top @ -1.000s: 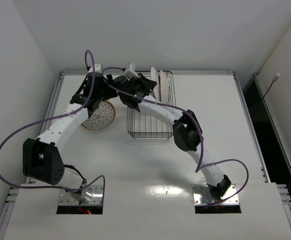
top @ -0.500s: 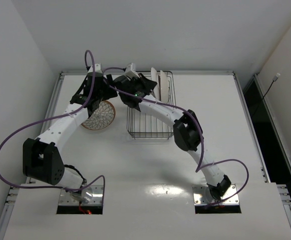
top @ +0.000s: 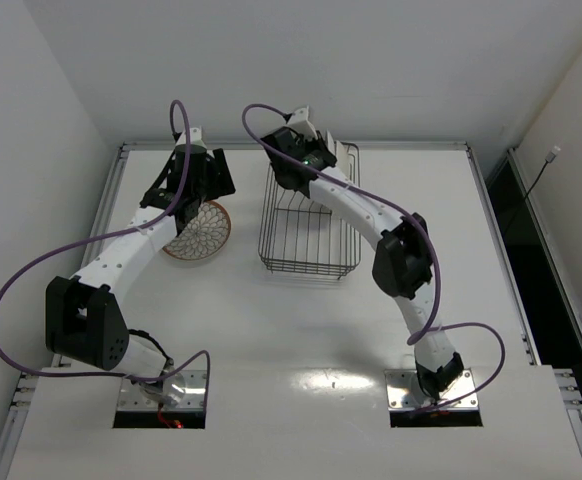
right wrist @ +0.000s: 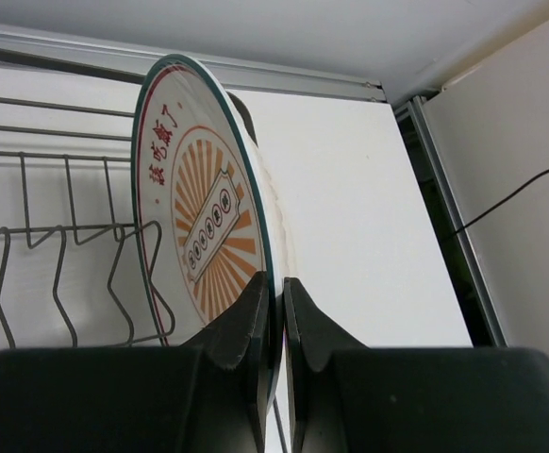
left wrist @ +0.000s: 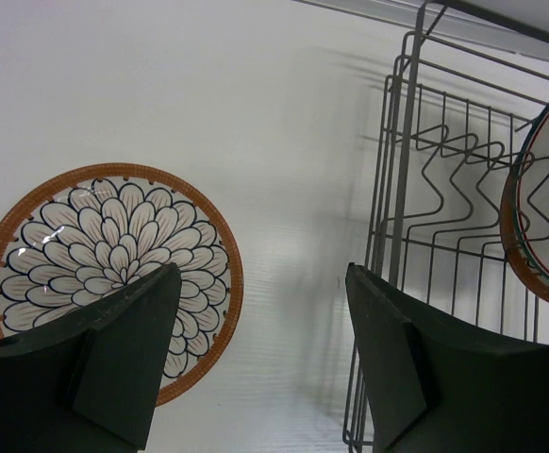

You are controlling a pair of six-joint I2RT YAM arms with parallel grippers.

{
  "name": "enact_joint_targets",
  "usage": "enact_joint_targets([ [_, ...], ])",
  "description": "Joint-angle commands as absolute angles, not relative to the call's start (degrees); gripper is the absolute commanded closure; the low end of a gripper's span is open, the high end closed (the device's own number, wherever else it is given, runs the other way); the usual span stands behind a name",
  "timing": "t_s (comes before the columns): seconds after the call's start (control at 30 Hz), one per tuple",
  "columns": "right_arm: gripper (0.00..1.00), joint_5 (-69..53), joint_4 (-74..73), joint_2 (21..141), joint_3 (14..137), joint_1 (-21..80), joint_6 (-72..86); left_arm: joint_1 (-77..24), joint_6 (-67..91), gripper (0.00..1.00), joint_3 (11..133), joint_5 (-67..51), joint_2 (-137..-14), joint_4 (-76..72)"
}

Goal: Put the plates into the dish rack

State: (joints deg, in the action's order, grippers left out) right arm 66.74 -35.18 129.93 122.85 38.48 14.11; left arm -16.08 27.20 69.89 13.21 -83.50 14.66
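- Rectangular grey wire dish rack (top: 308,268) on white counter (top: 271,330).
- Inside its far end: round sunburst-patterned plate (right wrist: 204,217), upright, rim pinched by right gripper (right wrist: 276,288).
- Left of the rack: orange-rimmed petal-patterned plate (left wrist: 105,264) flat beneath wide-open, empty left gripper (left wrist: 260,276).

Left pincer (left wrist: 260,276): matt dark plastic. Below it the petal-patterned plate (left wrist: 105,255) looks glazed, the bench (left wrist: 284,123) faintly glossy. Beside it the dish rack (left wrist: 402,179) is thin metal wire. In the right pincer (right wrist: 276,288), the sunburst plate (right wrist: 204,226) looks smooth-glazed.
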Motion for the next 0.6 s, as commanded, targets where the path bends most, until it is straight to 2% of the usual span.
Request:
enact_joint_targets([
  [0.0, 1.00, 68.91, -36.65, 126.21, 125.51, 37.10, 15.73, -16.17, 26.46, 0.32, 70.84, 13.71, -81.83, 13.01],
  [0.23, 1.00, 68.91, -35.86, 128.49, 129.98, 37.09, 12.75, -16.17, 26.46, 0.32, 70.84, 13.71, -81.83, 13.01],
  [0.57, 1.00, 66.80, -37.17, 132.27, 129.37, 38.14, 14.59, -16.17, 26.46, 0.32, 70.84, 13.71, -81.83, 13.01],
])
